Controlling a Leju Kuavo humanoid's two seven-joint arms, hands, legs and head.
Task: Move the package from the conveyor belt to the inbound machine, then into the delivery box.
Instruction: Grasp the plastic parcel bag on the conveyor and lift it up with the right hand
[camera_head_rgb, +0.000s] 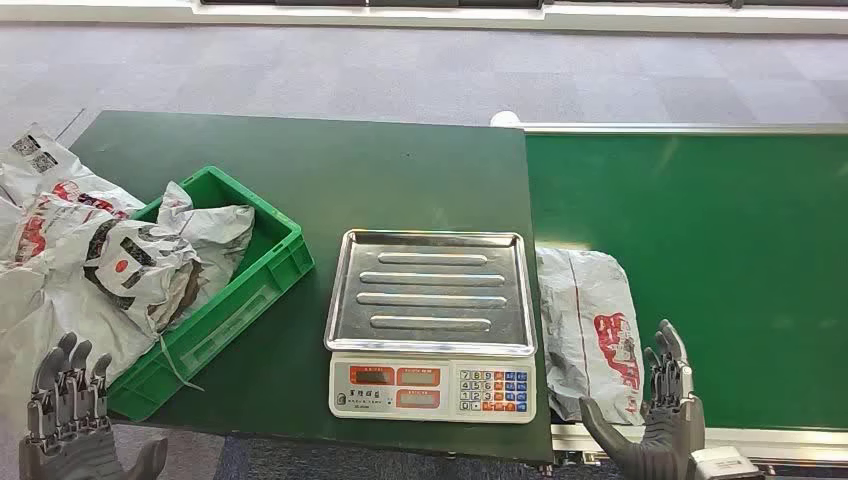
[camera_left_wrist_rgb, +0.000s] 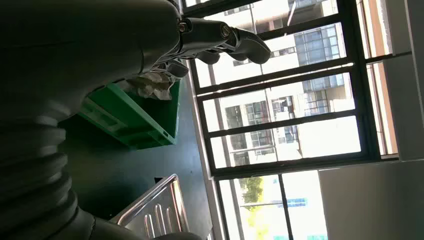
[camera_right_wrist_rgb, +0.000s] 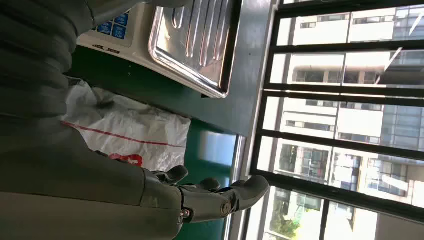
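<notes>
Here, one smooth green belt (camera_head_rgb: 700, 270) runs ahead of the right hand's fingers (camera_head_rgb: 668, 365). One flat dark table (camera_head_rgb: 300, 170) lies ahead of the left hand's fingers (camera_head_rgb: 70, 385). One green plastic box (camera_head_rgb: 262, 275) holds crinkly grey bags (camera_head_rgb: 165, 260), just ahead of the left hand (camera_head_rgb: 70, 420). One scale (camera_head_rgb: 432, 325) has a shiny ridged metal pan. One crinkly grey package (camera_head_rgb: 592, 325) with red print lies on the belt, just beside the right hand (camera_head_rgb: 655, 420). Both hands are spread and hold nothing. The wrist views add big windows (camera_right_wrist_rgb: 345, 100).
</notes>
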